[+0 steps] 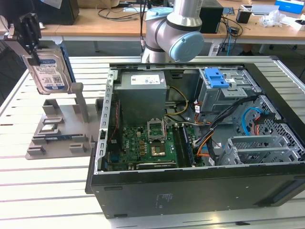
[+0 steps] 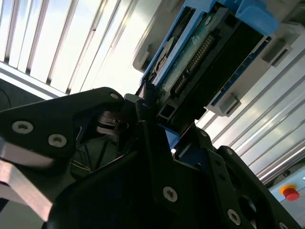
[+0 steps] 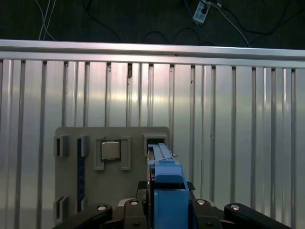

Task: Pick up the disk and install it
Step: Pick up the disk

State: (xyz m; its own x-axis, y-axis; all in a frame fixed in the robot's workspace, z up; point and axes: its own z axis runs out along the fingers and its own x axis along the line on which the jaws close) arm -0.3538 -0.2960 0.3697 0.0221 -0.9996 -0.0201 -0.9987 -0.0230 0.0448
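One disk (image 1: 49,71), upright, jaws clamped on its top edge, hanging over grey fixture (image 1: 76,145)

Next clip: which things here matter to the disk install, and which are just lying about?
Job: the disk, held aloft by the gripper; the open computer case; its drive cage with the blue latch.
Just lying about: grey parts tray; processor chip seated in it; power-supply box in the case; clutter on the desk behind.
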